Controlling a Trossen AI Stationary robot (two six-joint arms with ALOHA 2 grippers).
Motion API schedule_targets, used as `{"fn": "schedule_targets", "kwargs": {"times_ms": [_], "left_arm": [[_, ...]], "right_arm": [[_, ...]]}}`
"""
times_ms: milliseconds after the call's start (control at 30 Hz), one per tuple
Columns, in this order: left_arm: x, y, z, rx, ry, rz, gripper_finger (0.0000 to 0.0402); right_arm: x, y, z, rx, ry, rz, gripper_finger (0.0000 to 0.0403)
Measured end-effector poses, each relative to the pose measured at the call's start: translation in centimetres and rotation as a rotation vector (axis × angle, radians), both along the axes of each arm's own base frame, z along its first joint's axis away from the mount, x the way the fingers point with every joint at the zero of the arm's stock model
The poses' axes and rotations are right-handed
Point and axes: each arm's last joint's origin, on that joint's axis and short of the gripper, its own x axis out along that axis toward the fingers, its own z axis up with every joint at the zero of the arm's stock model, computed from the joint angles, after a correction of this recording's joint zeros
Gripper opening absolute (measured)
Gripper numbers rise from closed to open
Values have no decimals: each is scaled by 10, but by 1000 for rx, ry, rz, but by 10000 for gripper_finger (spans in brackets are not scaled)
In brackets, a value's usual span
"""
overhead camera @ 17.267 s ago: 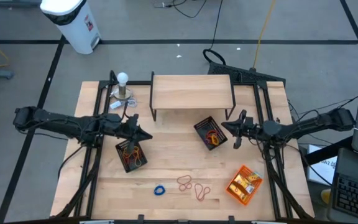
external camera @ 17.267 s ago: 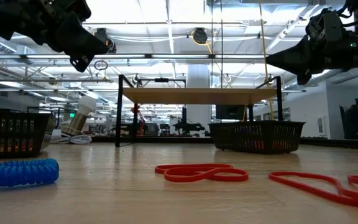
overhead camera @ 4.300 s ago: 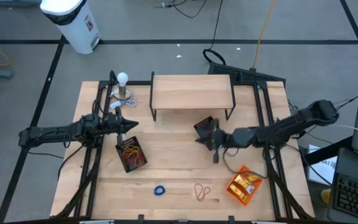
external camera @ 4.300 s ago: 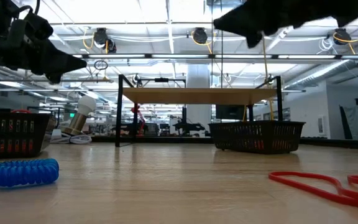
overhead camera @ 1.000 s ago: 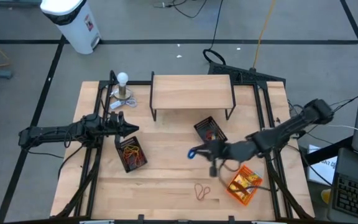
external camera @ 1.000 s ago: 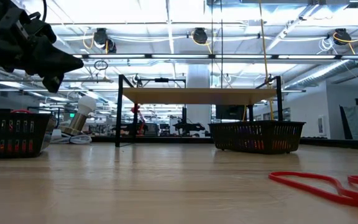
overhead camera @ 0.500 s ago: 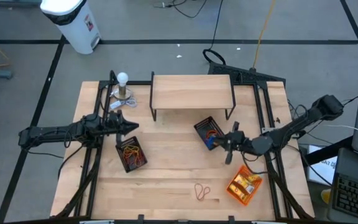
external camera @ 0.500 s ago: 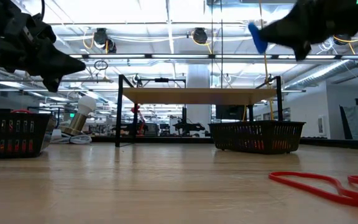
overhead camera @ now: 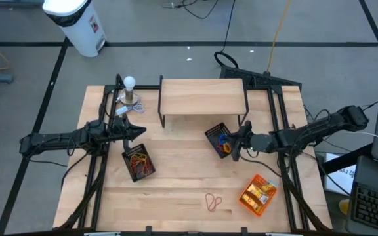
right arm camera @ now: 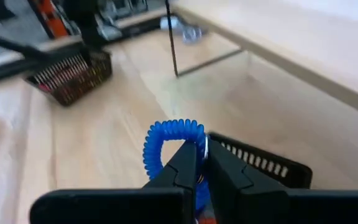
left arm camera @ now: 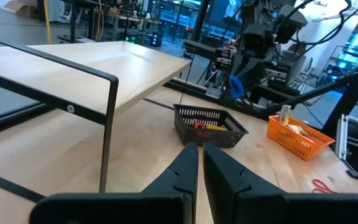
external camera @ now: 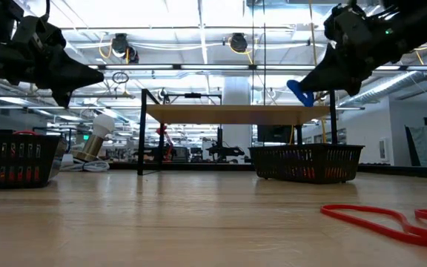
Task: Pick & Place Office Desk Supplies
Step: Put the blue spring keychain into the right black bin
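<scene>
right gripper (right arm camera: 199, 163) | clenched on blue coiled loop (right arm camera: 166, 140) | hangs just above black mesh tray (overhead camera: 220, 139) | left gripper (overhead camera: 141, 133) pinched, empty

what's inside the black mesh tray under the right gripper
Orange and red rubber bands lie in the black mesh tray. The right gripper, shut on a blue coil, covers part of it.

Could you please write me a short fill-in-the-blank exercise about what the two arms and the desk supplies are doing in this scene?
1. The right tool is shut on a coiled loop whose colour is ____.
2. That loop hangs above the black mesh ____ nearest the right arm.
3. The loops lying loose on the table near its front edge are ____ in colour.
4. The left tool, shut, holds ____.

Missing words: blue; tray; red; nothing
</scene>
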Motion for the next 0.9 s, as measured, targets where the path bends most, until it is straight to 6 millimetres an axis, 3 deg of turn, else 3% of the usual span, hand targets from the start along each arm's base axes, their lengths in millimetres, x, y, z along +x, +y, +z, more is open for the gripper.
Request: {"fn": "schedule_targets", "kwargs": {"times_ms": [267,633,900], "left_arm": [[0,0,0,4,-1,10,24],[0,1,2,18,-13,23,24],[0,1,2,15,-15,21,24]], "right_arm": [[2,-18,-12,69,111,-107,11],[10,-20,-31,82,203,-148,11],[11,-25,-34,93,216,-174,11]]}}
